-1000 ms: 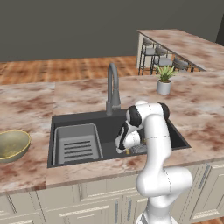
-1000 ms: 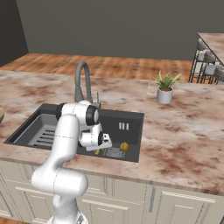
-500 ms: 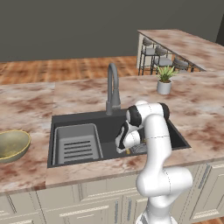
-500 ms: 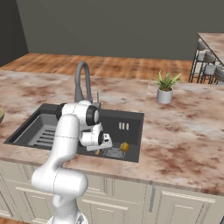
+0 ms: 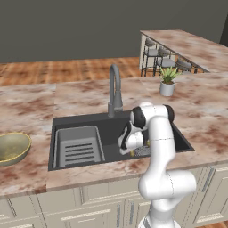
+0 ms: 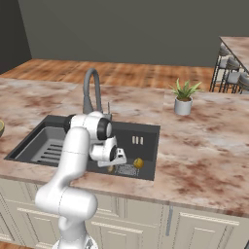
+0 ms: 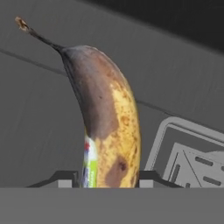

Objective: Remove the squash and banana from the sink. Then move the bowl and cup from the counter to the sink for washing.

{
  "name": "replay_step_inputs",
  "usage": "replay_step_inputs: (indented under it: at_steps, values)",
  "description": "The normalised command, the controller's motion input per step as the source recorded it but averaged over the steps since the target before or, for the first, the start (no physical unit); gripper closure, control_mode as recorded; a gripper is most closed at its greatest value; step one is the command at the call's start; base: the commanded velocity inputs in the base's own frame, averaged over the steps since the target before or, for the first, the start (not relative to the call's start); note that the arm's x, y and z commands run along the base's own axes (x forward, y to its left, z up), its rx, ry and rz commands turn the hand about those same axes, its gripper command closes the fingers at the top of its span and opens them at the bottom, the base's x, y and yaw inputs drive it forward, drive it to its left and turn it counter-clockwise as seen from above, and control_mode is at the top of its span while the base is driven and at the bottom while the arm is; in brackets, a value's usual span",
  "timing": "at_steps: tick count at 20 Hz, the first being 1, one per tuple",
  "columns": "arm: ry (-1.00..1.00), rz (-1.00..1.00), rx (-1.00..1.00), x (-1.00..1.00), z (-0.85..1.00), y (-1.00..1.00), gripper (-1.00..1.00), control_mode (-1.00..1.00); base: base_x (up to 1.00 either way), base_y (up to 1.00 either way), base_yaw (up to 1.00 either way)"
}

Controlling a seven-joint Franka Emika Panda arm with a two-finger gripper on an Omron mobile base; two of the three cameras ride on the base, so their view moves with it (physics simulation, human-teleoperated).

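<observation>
The banana, yellow-brown with a dark stem end and a sticker, lies on the dark floor of the sink. My gripper is down in the basin with a fingertip against each side of it, shut on it. From the base views the hand hangs low in the sink's right half. The small round squash rests on the sink floor just right of the hand. The olive-yellow bowl stands on the counter at the far left. The cup is out of view.
A grey gooseneck faucet rises behind the basin. A ribbed grey tray fills the sink's left half. A drain cover lies beside the banana. A white pot with a green plant stands on the counter at the back right.
</observation>
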Motion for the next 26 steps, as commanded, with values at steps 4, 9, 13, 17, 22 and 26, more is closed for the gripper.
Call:
replay_step_inputs:
  at_steps: [4,9,13,17,22,26]
  values:
    - [0.00,0.00,0.09,0.00,0.13,-0.16,1.00,-1.00,0.00,0.00,0.00]
    - [0.00,0.00,0.08,0.00,0.17,-0.13,1.00,-1.00,0.00,0.00,0.00]
    - [0.00,0.00,0.07,0.00,0.20,-0.10,1.00,-1.00,0.00,0.00,0.00]
    - [0.00,0.00,0.06,-0.01,0.21,-0.05,1.00,-1.00,0.00,0.00,0.00]
    - [0.00,0.00,0.04,-0.05,0.23,-0.02,1.00,-1.00,0.00,0.00,0.00]
    - [0.00,0.00,0.02,-0.08,0.23,-0.02,1.00,-1.00,0.00,0.00,0.00]
